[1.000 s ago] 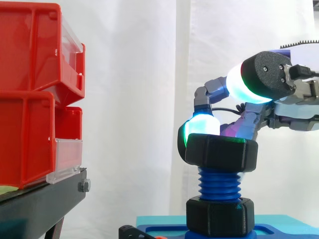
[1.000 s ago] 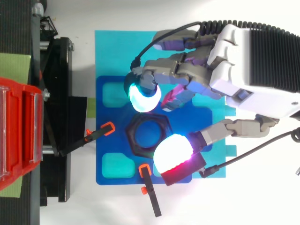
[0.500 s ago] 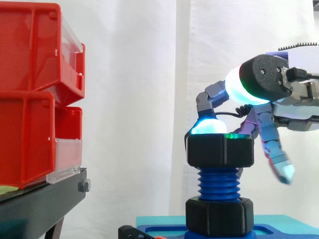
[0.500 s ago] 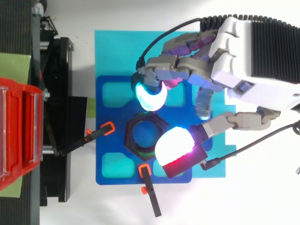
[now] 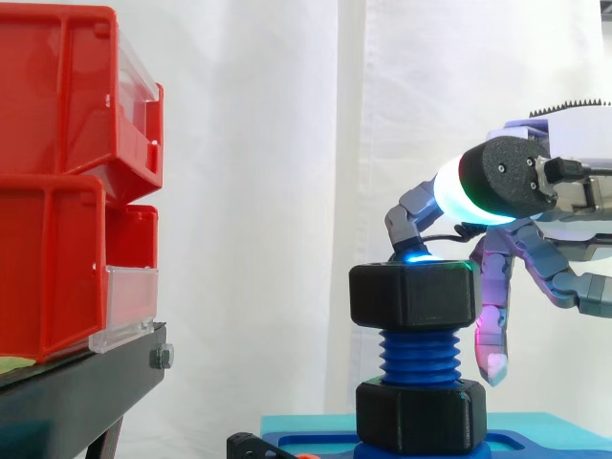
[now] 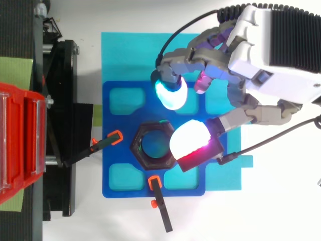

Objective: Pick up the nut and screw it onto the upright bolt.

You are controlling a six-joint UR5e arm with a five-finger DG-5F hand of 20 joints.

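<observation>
Fingers (image 6: pixel 170 94) apart, just above nut (image 5: pixel 413 295)

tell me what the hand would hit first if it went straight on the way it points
Most likely the black nut atop the blue bolt: the hand points at it from the view's right, close by, though depth in the side view is unclear.

Left of bolt (image 5: pixel 418 356): open air across to red bins (image 5: pixel 57 191) on black stand (image 5: pixel 86 387), well apart. On top: nut (image 5: pixel 413 295). Right: hand (image 6: pixel 273 50) crowds close. Low by bolt's foot: two clamps (image 6: pixel 103 144).
</observation>
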